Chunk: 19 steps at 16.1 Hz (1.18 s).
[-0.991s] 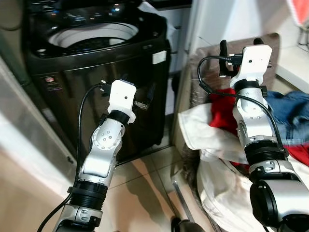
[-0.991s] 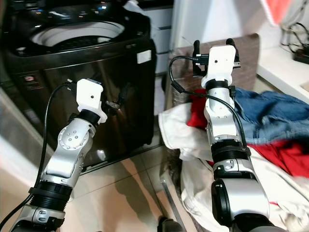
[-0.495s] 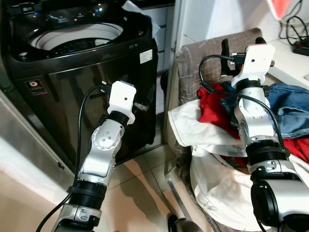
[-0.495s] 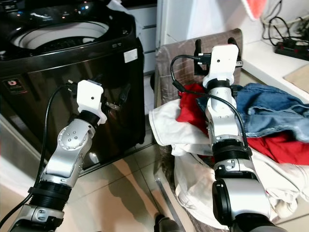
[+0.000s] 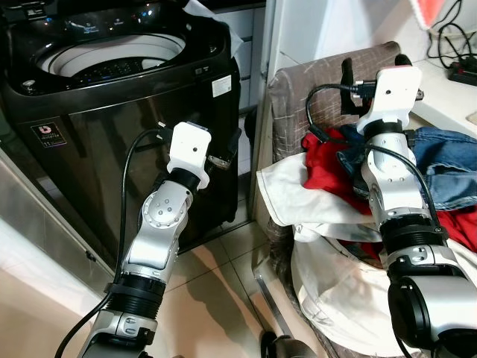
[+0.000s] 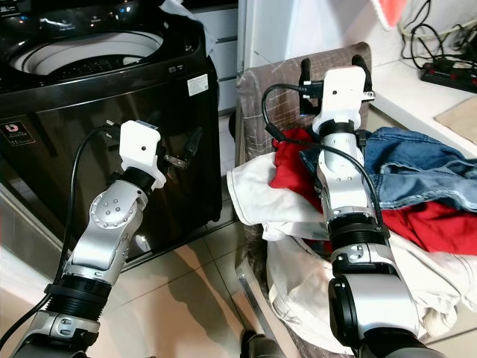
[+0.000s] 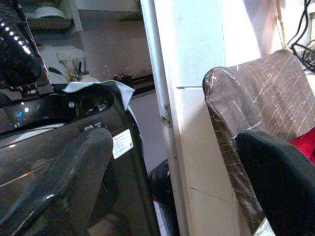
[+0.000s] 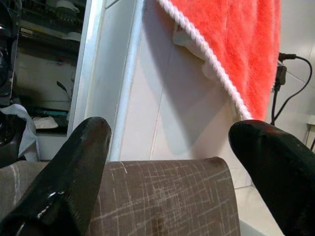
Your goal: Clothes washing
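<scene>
A black top-loading washing machine (image 5: 127, 112) stands at the left with its lid up and its white drum rim (image 5: 112, 56) showing. To its right a brown chair (image 5: 328, 82) holds a red garment (image 5: 324, 168), blue jeans (image 5: 447, 160) and white cloth (image 5: 298, 198). My left gripper (image 5: 197, 138) is raised before the washer's front, open and empty. Above the clothes, near the chair's backrest, my right gripper (image 5: 373, 68) is held up, also open and empty. Its black fingers (image 8: 69, 177) stand wide apart in the right wrist view.
A white pillar (image 5: 291, 30) separates washer and chair. An orange towel (image 8: 231, 44) hangs on the tiled wall above. A power strip with cables (image 6: 447, 71) lies on the white counter at the right. Beige floor tiles (image 5: 216, 298) run below the arms.
The head view has swung, so the chair and clothes sit more towards the middle. Both arms hold the same raised pose with fingers open.
</scene>
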Available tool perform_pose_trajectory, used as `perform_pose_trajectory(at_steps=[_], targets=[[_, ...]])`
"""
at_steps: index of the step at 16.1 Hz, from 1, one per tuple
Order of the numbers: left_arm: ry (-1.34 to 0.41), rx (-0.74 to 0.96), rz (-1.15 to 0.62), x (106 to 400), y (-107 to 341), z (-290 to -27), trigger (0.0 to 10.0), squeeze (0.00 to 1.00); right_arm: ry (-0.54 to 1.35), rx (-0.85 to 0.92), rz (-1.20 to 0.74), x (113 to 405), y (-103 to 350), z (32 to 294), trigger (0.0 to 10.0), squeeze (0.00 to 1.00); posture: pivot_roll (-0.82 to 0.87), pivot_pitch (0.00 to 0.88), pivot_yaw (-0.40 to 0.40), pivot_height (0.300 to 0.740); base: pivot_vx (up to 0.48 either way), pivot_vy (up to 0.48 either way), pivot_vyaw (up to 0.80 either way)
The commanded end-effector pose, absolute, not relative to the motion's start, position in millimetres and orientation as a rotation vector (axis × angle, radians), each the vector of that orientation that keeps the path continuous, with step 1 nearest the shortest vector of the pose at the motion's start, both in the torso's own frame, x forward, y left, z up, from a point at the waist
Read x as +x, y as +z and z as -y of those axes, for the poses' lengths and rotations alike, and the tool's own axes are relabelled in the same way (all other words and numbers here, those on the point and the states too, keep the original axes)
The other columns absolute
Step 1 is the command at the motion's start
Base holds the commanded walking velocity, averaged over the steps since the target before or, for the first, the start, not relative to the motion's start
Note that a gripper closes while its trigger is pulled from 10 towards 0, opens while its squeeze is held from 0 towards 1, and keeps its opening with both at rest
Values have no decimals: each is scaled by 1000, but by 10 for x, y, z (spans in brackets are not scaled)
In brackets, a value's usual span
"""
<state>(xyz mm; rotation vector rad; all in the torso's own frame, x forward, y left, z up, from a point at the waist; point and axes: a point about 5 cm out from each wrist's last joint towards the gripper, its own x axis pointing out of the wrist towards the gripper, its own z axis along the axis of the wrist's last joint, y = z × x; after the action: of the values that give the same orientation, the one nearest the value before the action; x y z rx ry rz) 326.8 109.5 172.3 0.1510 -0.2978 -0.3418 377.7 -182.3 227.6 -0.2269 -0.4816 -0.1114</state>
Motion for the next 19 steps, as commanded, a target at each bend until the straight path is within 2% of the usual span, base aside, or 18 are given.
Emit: perform_pose_trajectory(at_steps=[1,5,6,11,13,15,17,19], targets=[[-359,143,302,3272,1729,-1083,10000,0,-121,-218,524,3775,2378,1810,10000,0,-79,0,27,740,0,0,0],[-431,185,331,3241,1754,-1026,10000,0,-103,-208,513,3772,2360,1813,10000,0,-86,0,29,740,0,480,-781],[-411,269,343,3263,1771,-1028,10000,0,-106,-209,509,3765,2341,1820,10000,0,-89,0,32,740,0,0,-800],[-407,273,336,3293,1781,-1027,10000,0,-177,-253,519,3748,2347,1889,10000,0,-92,0,38,740,0,0,-794],[-414,266,338,3275,1772,-1006,10000,0,-409,-212,469,3761,2430,2222,10000,0,-92,0,41,740,0,0,0],[-413,266,334,3271,1766,-1005,10000,0,-496,-196,444,3747,2431,2374,10000,0,-92,0,41,740,0,0,0],[-405,262,330,3271,1765,-1017,10000,0,-604,-78,316,3742,2286,2653,10000,0,-90,0,42,740,0,0,0],[-407,255,330,3269,1774,-1027,10000,0,-627,67,222,3769,2224,2780,10000,0,-90,0,46,740,0,0,0]])
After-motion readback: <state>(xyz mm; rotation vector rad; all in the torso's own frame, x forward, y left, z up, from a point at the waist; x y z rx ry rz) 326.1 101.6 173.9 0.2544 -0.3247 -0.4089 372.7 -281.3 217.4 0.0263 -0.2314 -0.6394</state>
